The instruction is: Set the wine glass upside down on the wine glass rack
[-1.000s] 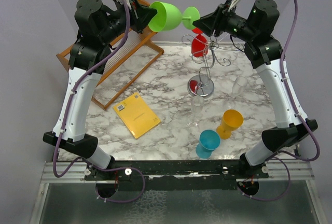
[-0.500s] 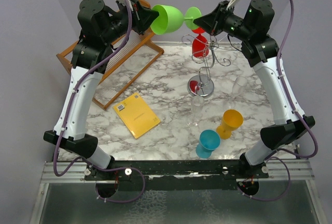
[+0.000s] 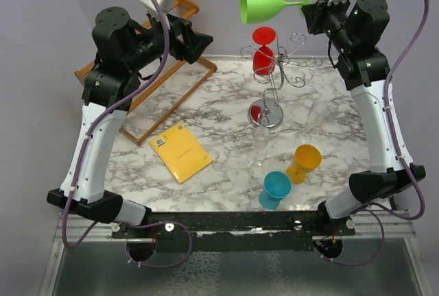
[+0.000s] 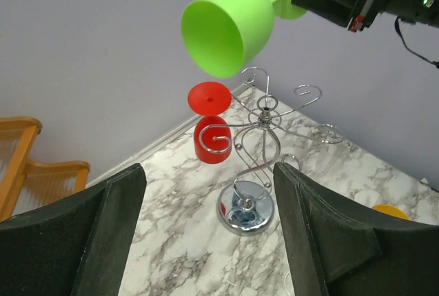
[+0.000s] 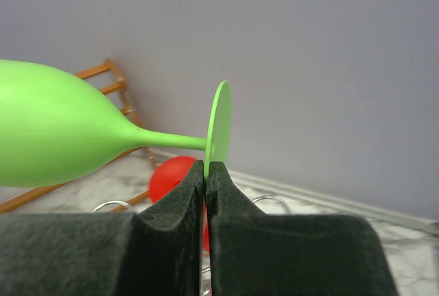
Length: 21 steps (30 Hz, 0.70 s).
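The marble tabletop (image 3: 206,104) lies well below both sets of jaws. On it, beneath the right jaws and a little to their left, stands the wine glass rack (image 3: 273,90). One of its scroll arms carries a red glass (image 3: 263,59) bowl-down.

The green wine glass (image 3: 264,6) hangs in the air above the rack. It lies sideways, its bowl pointing away from the right jaws toward the left ones. The left jaws stand spread, apart from the bowl and holding nothing. The right jaws are pressed together on the rim of the foot (image 5: 219,128), a thin edge pinch.

To do this well, I judge the wrist should roll slowly until the bowl faces down. It should then lower so the stem slips between the wires of a free arm, clear of the red glass, before the pinch lets go.
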Each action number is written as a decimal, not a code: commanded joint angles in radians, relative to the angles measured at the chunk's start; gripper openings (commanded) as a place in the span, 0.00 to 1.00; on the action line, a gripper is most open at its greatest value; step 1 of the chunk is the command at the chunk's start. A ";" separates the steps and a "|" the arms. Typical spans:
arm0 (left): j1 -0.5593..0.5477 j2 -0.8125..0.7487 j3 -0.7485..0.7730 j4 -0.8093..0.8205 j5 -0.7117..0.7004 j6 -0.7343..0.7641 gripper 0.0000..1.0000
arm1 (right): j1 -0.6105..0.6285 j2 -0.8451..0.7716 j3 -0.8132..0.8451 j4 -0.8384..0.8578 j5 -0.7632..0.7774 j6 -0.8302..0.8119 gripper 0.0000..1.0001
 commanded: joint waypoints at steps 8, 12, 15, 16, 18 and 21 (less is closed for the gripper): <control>0.015 -0.088 -0.150 -0.070 -0.080 0.163 0.83 | 0.003 -0.024 -0.018 0.231 0.450 -0.556 0.01; 0.022 -0.093 -0.173 -0.068 -0.062 0.170 0.83 | 0.003 0.004 -0.014 0.294 0.497 -0.697 0.01; 0.029 -0.095 -0.182 -0.065 -0.043 0.171 0.83 | 0.003 0.016 -0.047 0.370 0.514 -0.786 0.01; 0.029 -0.095 -0.184 -0.064 -0.039 0.171 0.83 | 0.003 0.023 -0.048 0.386 0.515 -0.815 0.01; 0.035 -0.099 -0.186 -0.063 -0.034 0.171 0.83 | 0.002 0.048 -0.039 0.400 0.525 -0.875 0.01; 0.042 -0.102 -0.188 -0.061 -0.034 0.170 0.83 | 0.003 0.091 -0.031 0.408 0.533 -0.970 0.01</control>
